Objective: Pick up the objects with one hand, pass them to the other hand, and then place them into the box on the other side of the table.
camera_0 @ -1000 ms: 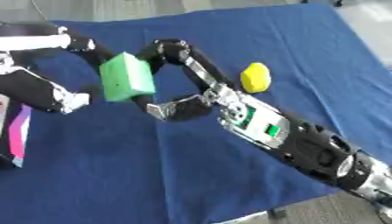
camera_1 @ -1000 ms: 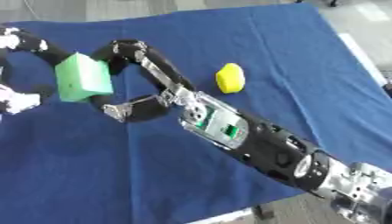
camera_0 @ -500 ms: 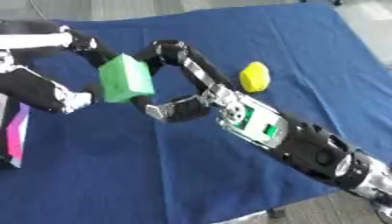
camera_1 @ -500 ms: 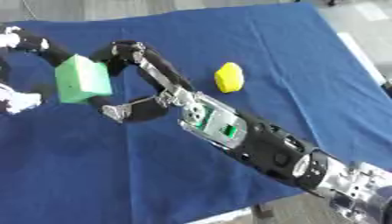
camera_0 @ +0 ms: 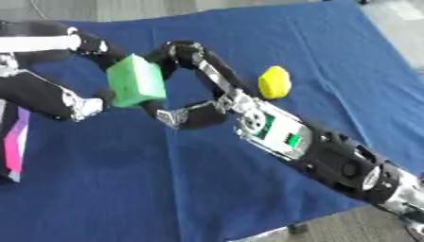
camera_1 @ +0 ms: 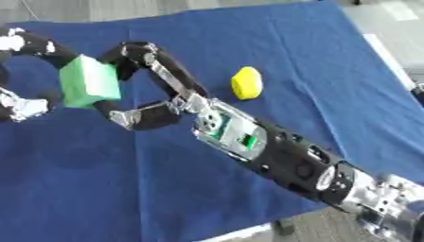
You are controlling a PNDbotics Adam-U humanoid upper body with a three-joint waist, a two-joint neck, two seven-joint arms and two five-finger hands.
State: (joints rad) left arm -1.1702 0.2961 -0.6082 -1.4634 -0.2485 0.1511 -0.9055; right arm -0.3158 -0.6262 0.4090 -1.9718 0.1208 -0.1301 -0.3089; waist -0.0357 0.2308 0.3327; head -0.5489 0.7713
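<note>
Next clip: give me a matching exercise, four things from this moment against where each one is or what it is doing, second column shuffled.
Things:
1. green block
2. yellow object
3. pink-sided box
4. right hand

States:
A. lying alone on the blue cloth, touched by neither hand
B. at the view's left edge, only partly in view
C. held up between the two hands
D. fingers and thumb curled round the block's right side

Pairs: 1-C, 2-A, 3-B, 4-D. The left hand rests against the block on the other side.
</note>
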